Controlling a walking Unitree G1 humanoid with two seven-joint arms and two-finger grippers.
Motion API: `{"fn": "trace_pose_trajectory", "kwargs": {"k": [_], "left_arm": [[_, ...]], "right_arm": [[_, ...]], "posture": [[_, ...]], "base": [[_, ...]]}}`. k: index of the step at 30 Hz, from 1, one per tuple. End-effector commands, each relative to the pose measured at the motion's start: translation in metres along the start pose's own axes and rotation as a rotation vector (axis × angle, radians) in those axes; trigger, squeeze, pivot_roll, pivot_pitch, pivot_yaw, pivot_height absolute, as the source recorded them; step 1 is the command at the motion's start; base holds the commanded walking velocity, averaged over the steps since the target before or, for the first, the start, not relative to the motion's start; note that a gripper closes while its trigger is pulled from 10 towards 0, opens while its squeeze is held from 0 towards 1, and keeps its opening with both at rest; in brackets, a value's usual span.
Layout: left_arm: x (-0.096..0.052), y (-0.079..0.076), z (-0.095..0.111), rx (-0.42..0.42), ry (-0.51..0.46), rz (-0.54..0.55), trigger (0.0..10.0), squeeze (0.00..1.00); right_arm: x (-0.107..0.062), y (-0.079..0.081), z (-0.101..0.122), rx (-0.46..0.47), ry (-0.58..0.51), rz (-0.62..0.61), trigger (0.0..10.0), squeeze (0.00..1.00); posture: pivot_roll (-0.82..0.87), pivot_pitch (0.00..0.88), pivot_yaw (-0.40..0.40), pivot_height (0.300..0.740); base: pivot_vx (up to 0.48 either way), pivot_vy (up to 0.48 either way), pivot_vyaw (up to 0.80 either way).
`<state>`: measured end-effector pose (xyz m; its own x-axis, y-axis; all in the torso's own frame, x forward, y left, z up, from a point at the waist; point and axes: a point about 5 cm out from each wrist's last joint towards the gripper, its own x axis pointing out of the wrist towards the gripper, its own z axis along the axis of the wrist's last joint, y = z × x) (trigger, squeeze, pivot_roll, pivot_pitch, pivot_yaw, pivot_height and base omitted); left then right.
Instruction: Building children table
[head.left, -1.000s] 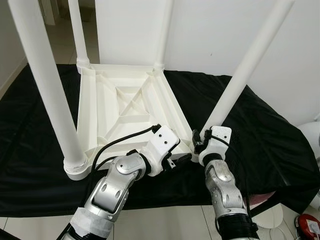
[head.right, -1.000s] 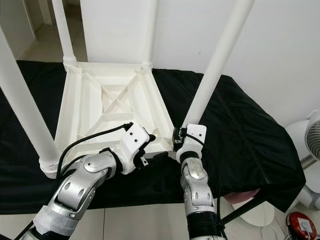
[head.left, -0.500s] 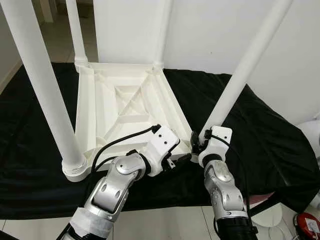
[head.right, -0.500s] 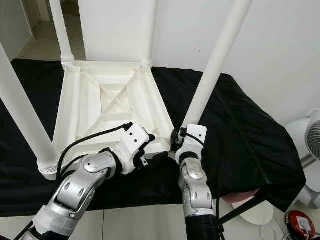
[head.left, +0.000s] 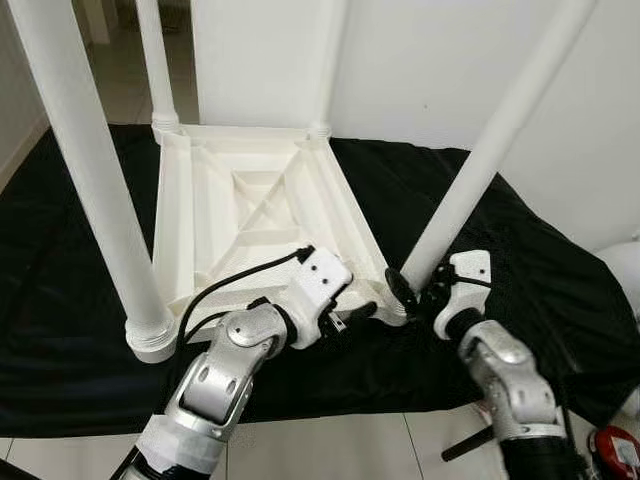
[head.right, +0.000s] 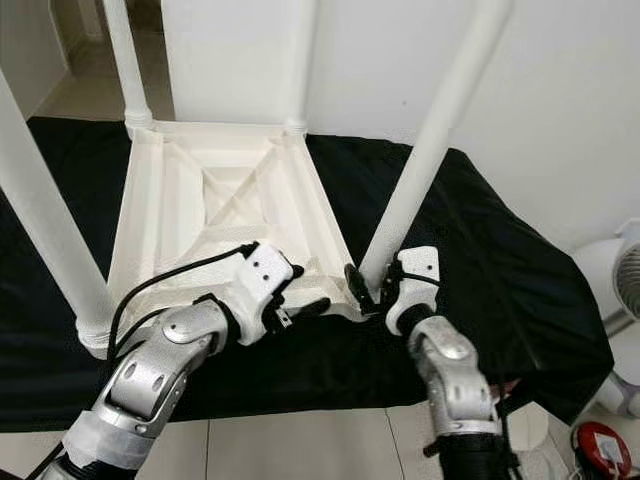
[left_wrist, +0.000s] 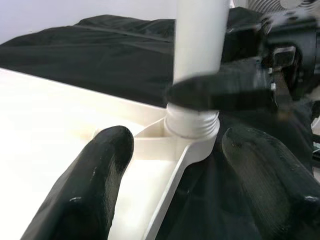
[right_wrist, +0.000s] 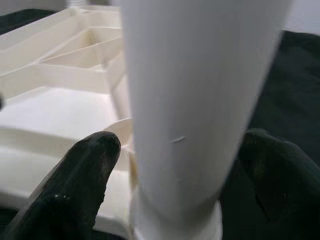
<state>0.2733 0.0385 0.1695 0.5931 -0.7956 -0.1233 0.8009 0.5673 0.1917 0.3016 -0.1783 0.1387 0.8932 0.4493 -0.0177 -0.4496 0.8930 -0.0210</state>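
A white children's table (head.left: 250, 215) lies upside down on a black cloth, its four legs pointing up. My right gripper (head.left: 415, 290) is at the base of the near right leg (head.left: 490, 150), just above its threaded collar (left_wrist: 192, 122). In the right wrist view the leg (right_wrist: 200, 100) sits between both fingers (right_wrist: 75, 185), which stand open around it. My left gripper (head.left: 360, 313) is open at the table's near right corner. In the left wrist view its fingers (left_wrist: 95, 185) straddle the corner rim (left_wrist: 170, 150) without closing on it.
The black cloth (head.left: 560, 290) covers a low platform that ends just in front of me. The near left leg (head.left: 90, 180) and two far legs (head.left: 155, 60) rise high. A white fan (head.right: 625, 290) and a red object (head.left: 615, 450) are at the right on the tiled floor.
My right arm has swung out to the right while its gripper stayed at the near right leg's base. The left arm has barely moved.
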Motion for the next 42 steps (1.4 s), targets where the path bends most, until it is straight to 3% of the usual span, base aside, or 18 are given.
{"fn": "trace_pose_trajectory", "kwargs": {"k": [1, 8, 15, 16, 17, 18, 33, 34, 36, 37, 39, 41, 42], "left_arm": [[0.003, 0.0, 0.002, 0.01, -0.004, 0.005, 10.0, 0.0], [0.004, 0.002, 0.004, 0.017, -0.007, 0.002, 10.0, 0.0], [0.003, 0.002, 0.004, 0.018, -0.007, -0.001, 10.0, 0.0], [0.003, 0.002, 0.004, 0.02, -0.006, -0.002, 10.0, 0.0], [0.003, 0.002, 0.004, 0.02, -0.006, -0.002, 10.0, 0.0], [0.003, 0.002, 0.004, 0.02, -0.006, -0.001, 10.0, 0.0], [0.0, 0.001, 0.003, 0.017, 0.0, 0.006, 10.0, 0.0], [0.0, 0.001, 0.003, 0.016, 0.0, 0.006, 10.0, 0.0], [0.0, 0.001, 0.003, 0.015, 0.0, 0.006, 10.0, 0.0], [0.0, 0.001, 0.003, 0.014, -0.001, 0.006, 10.0, 0.0], [0.0, 0.0, 0.002, 0.011, 0.001, 0.006, 10.0, 0.0], [0.0, 0.0, 0.002, 0.011, 0.001, 0.006, 10.0, 0.0], [0.0, -0.001, 0.002, 0.009, 0.002, 0.007, 10.0, 0.0]], "right_arm": [[0.002, -0.005, 0.001, -0.032, 0.0, 0.064, 10.0, 0.0], [0.008, -0.005, -0.003, -0.046, 0.031, 0.176, 10.0, 0.0], [0.024, 0.0, -0.011, -0.076, 0.084, 0.318, 10.0, 0.0], [0.027, 0.002, -0.015, -0.084, 0.105, 0.328, 3.0, 0.0], [0.027, 0.002, -0.015, -0.084, 0.105, 0.328, 3.0, 0.0], [0.028, 0.003, -0.019, -0.076, 0.121, 0.333, 0.0, 0.0], [0.019, -0.004, -0.037, -0.055, 0.171, 0.32, 0.0, 0.0], [0.02, -0.006, -0.036, -0.053, 0.158, 0.285, 4.8, 0.0], [0.02, -0.008, -0.035, -0.051, 0.148, 0.26, 4.8, 0.0], [0.021, -0.009, -0.036, -0.05, 0.14, 0.247, 10.0, 0.0], [0.024, -0.013, -0.035, -0.017, 0.125, 0.106, 10.0, 0.0], [0.024, -0.013, -0.035, -0.017, 0.125, 0.106, 10.0, 0.0], [0.023, -0.012, -0.035, -0.013, 0.122, 0.039, 10.0, 0.0]], "posture": [[0.0, 0.0, -0.11, 0.74], [0.0, 0.0, -0.107, 0.74], [0.0, 0.0, -0.103, 0.74], [0.01, 0.0, -0.105, 0.74], [0.01, 0.0, -0.105, 0.74], [0.01, 0.0, -0.106, 0.74], [0.01, 0.0, -0.108, 0.74], [0.01, 0.0, -0.108, 0.74], [0.01, 0.0, -0.109, 0.74], [0.01, 0.0, -0.109, 0.74], [0.01, 0.0, -0.115, 0.74], [0.01, 0.0, -0.115, 0.74], [0.01, 0.0, -0.117, 0.74]], "base": [[0.0, 0.0, 0.0], [0.0, 0.0, 0.0], [0.0, 0.0, 0.0], [0.0, 0.0, 0.0], [0.0, 0.0, 0.0], [0.0, 0.0, 0.0], [0.0, 0.0, 0.0], [0.0, 0.0, 0.0], [0.0, 0.0, 0.0], [0.0, 0.0, 0.0], [0.0, 0.0, 0.0], [0.0, 0.0, 0.0], [0.0, 0.0, 0.0]]}}
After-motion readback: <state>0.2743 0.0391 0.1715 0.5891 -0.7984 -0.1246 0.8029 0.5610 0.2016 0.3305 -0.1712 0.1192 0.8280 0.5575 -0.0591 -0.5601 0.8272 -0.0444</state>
